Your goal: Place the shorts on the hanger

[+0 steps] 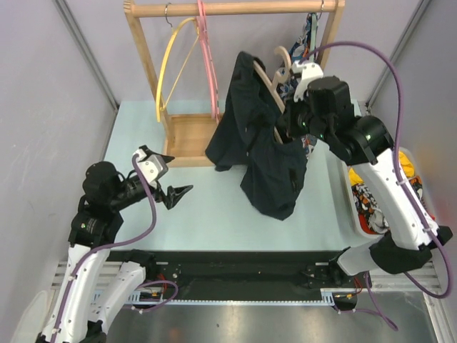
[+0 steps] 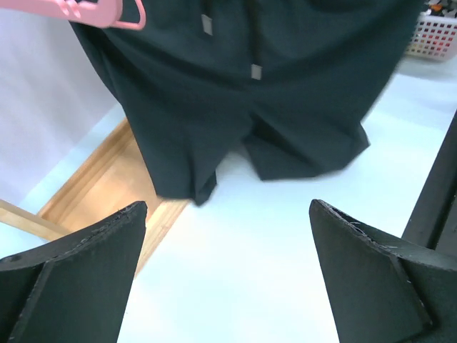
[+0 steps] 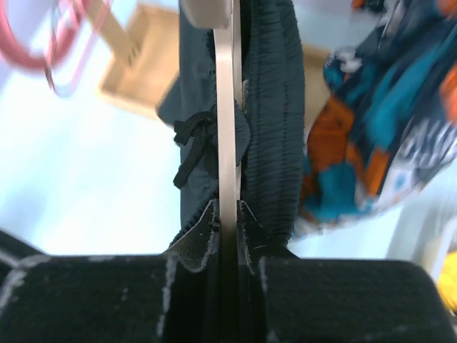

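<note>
- Hanging before the wooden rack (image 1: 187,136), the shorts (image 1: 265,161) draped over the hanger (image 1: 268,84), held by the right hand (image 1: 284,132).
- The left hand (image 2: 228,207) gaped empty over the worktop (image 2: 243,286), beside the rack's base.
- The right hand (image 3: 227,211) clamped the hanger's bar.
- Draping looked done; returning the hanger to the rack perhaps remained.
</note>
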You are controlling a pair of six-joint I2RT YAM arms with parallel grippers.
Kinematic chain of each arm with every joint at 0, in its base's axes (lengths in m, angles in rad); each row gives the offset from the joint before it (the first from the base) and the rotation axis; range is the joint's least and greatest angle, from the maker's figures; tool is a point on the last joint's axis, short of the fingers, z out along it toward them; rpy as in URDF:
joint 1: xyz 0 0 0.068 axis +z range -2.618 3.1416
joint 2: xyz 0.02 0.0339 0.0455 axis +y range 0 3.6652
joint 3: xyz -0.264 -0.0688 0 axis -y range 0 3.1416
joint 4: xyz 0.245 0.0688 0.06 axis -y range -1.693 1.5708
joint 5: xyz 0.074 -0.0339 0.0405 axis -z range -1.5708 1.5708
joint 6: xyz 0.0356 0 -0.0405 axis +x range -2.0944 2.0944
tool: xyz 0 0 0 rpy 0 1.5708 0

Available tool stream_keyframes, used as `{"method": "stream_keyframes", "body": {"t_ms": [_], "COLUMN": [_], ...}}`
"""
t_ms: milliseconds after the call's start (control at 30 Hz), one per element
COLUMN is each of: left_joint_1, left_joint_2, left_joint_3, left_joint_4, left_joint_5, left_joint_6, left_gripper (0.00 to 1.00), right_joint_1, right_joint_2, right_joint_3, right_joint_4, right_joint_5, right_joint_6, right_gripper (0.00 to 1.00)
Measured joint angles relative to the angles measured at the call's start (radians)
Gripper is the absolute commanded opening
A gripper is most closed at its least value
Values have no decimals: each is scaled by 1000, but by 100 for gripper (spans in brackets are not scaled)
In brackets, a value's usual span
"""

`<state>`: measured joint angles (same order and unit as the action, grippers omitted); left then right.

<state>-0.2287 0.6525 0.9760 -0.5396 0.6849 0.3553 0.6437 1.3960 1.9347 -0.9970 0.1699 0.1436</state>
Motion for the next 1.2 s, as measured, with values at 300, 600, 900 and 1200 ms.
{"method": "stream_keyframes", "body": {"t_ms": [300, 600, 900, 1200], "left_joint_1": [0, 0, 0, 0], "left_joint_2": [-56, -106, -134, -165], "left_joint_3": [-25, -78, -102, -116], "left_joint_4": [10, 7, 5, -6], "left_joint_5": [12, 28, 29, 28], "left_joint_6": [-7, -6, 1, 17], "left_gripper": [100, 100, 100, 100], "right_joint_1": [-108, -186, -218, -264], "right_joint_2": [242, 407, 460, 523], "right_joint_3": [351, 550, 563, 565], "right_joint_4": [6, 42, 124, 183], "right_joint_5": [-7, -28, -47, -63], "right_joint_6": [42, 13, 10, 9], "right_gripper": [0, 0, 0, 0]}}
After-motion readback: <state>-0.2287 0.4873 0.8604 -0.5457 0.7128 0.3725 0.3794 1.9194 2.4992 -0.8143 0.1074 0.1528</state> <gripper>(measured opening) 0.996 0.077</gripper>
